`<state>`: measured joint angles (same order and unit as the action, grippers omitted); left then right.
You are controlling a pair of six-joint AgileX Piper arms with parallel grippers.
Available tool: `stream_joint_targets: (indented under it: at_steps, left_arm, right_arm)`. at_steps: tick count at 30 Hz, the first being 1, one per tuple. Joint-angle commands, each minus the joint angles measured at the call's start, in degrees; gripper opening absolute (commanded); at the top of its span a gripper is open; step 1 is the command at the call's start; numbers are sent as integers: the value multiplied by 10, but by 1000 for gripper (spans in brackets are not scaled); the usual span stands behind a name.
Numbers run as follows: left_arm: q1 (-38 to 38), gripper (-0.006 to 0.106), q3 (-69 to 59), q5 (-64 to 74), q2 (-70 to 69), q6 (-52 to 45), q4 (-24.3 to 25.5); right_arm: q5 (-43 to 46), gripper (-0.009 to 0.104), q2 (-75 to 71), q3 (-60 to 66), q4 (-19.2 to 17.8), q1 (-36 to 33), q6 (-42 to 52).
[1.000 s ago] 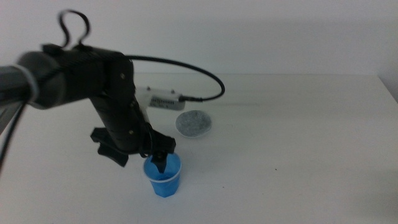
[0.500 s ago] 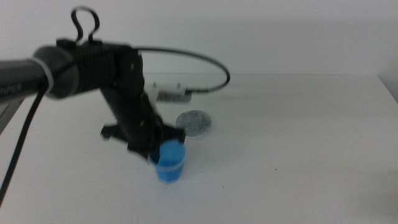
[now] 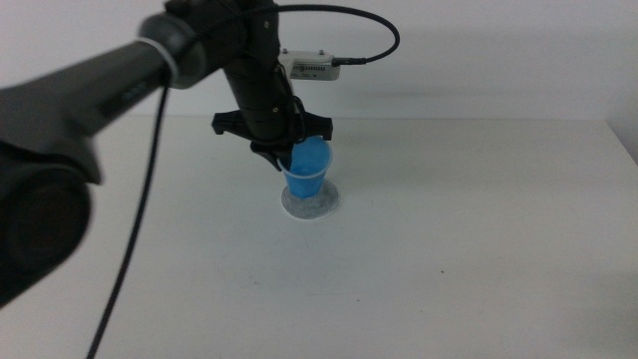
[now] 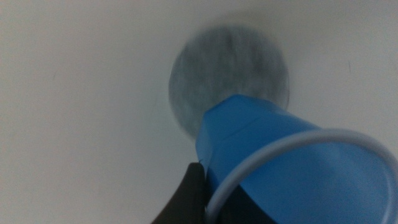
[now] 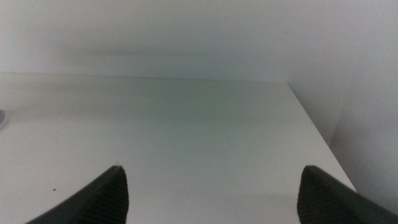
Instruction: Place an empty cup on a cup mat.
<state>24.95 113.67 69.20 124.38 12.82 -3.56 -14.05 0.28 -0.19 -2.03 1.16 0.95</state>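
Blue cup (image 3: pixel 307 168) clamped by rim in left gripper (image 3: pixel 289 158), tilted above grey cup mat (image 3: pixel 311 203); bare table (image 3: pixel 478 219) all round. Right gripper (image 5: pixel 211 193) spread, apart.

I see a plain white worktop (image 3: pixel 478 229) running back to a pale wall, its right edge showing in my middle view and its far corner in my right wrist view. The only thing I can make out lying flat on it is the cup mat (image 3: pixel 309 205), a round grey speckled disc with a pale rim, sitting a little left of centre and toward the back; my left wrist view shows it blurred and partly covered. There is also a tiny dark speck (image 3: pixel 440 269) on the surface, nearer me and to the right of the mat.
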Motion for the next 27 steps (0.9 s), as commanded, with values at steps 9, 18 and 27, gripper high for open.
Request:
stream_joint_targets:
  at_steps: [9,18,27]
  left_arm:
    - [-4,-1,66,-8,83,1,5]
    - [-14,49,70,-4,76,-47,-13]
    - [-50,94,45,8,-55,-161,-31]
  right_arm:
    - [4,93,-3,2,-2,-1,2]
    - [4,93,-3,2,-2,-1,2]
    - [4,93,-3,2,-2,-1,2]
